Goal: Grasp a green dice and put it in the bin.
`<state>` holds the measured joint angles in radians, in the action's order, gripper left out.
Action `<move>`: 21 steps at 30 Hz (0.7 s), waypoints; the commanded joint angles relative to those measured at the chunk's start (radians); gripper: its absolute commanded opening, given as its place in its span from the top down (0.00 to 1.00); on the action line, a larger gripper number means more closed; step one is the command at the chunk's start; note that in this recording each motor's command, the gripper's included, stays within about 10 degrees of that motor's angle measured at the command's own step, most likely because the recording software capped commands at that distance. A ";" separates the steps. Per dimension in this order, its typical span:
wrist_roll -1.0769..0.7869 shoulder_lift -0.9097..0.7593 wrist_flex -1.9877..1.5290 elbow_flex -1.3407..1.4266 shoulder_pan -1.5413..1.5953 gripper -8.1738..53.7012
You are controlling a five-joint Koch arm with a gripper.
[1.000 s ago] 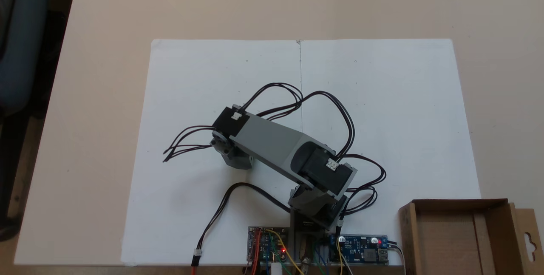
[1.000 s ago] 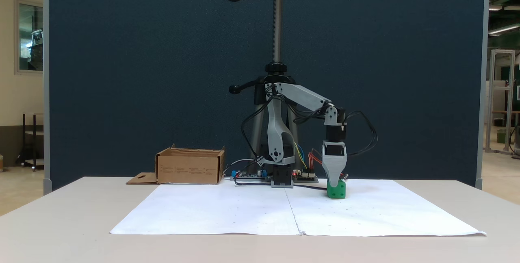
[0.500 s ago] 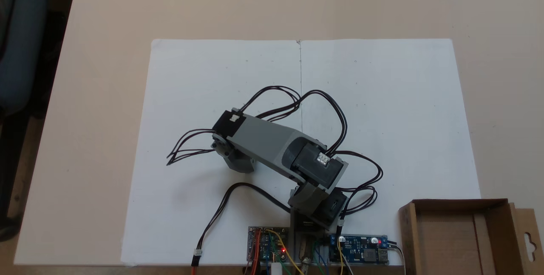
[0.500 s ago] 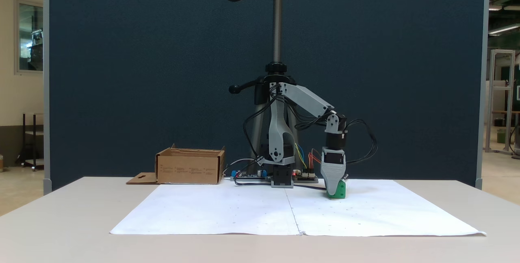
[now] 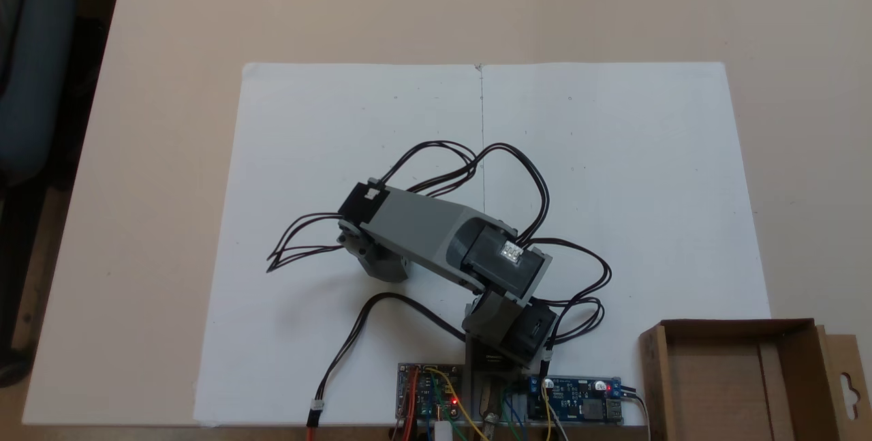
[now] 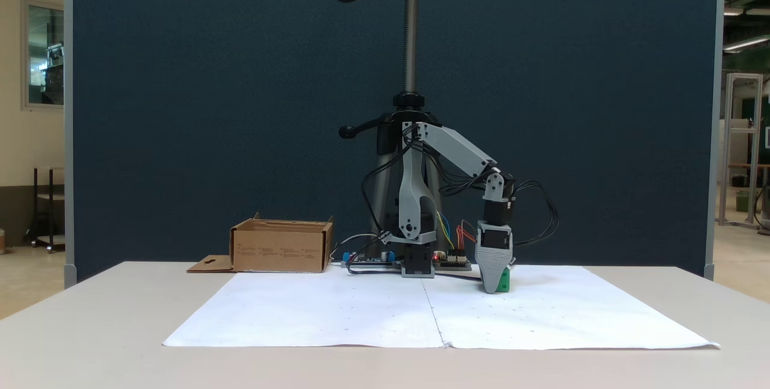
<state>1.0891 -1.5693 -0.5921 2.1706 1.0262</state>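
Green dice: the green dice (image 6: pixel 504 279) is sitting low on the white paper sheet (image 6: pixel 541 317), right of the sheet's centre seam in the side-on fixed view; just a green sliver is peeking out at the right edge of the grey jaw in front of it.
Tool: the tool (image 6: pixel 494 285) is pointing straight down with its tip reaching the paper, its grey jaw covering most of the cube; the second jaw is lying behind the first, so I cannot tell whether it is gripping the cube or standing apart from it.
Arm: the arm (image 5: pixel 436 236) is reaching out from its base over the left half of the sheet in the top-down fixed view, hiding the cube and the tool tip beneath it; black cables (image 5: pixel 518 175) are looping around it.
Bin: the bin (image 6: pixel 281 247) is standing on the worktop (image 6: pixel 90 317) well apart from the cube, at the back left corner of the sheet in the side-on fixed view, its hang-tab flap lying flat beside it.
Boards: circuit boards (image 5: pixel 579 400) with red lights are sitting beside the arm's base, one on each side of it.
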 commanded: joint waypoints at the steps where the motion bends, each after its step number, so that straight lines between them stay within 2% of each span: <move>1: 0.074 -0.009 0.035 0.000 0.011 0.43; 21: 0.074 0.012 0.124 0.006 0.048 0.43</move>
<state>1.0891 -1.5524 -0.5737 2.1690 1.0538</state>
